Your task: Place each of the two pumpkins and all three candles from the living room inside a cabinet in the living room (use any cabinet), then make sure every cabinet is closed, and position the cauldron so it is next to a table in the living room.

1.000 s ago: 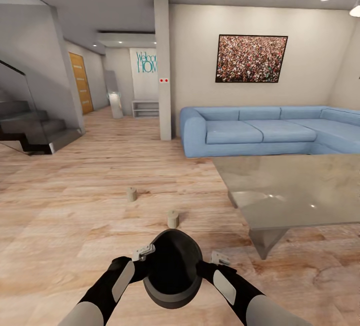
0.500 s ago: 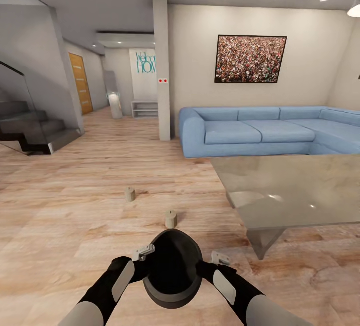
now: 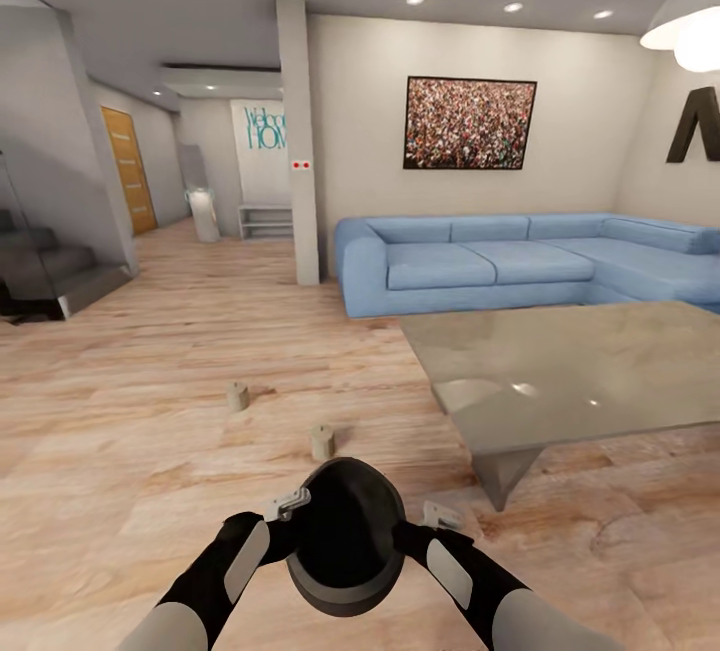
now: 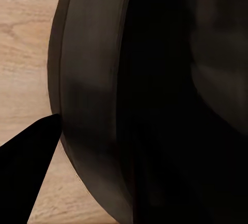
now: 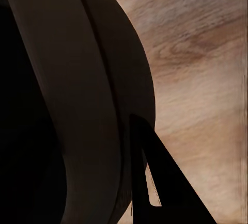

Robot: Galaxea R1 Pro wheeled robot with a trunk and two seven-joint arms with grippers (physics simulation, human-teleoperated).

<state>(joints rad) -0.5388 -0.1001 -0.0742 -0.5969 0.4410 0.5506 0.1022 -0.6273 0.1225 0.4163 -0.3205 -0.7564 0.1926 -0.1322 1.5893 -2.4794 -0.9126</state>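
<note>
My left gripper (image 3: 291, 505) and right gripper (image 3: 437, 516) press against opposite sides of the cauldron (image 3: 346, 536), both forearms angled inward toward it.

Head view bright, even. Recessed ceiling spots (image 3: 513, 7) and pendant lamp (image 3: 688, 26) blown out white. Soft glare patches on glossy tabletop (image 3: 560, 371). Faint short shadows beside candles (image 3: 322, 442) on floor. Straight lines stay straight toward edges. Wrist views: cauldron (image 4: 155, 100) near-black, close, soft-focus.

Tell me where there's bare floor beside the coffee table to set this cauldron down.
Bare wood floor lies between the coffee table and the nearer candle. Further left it's tighter, with a second candle. The cauldron sits between both grippers.
</note>
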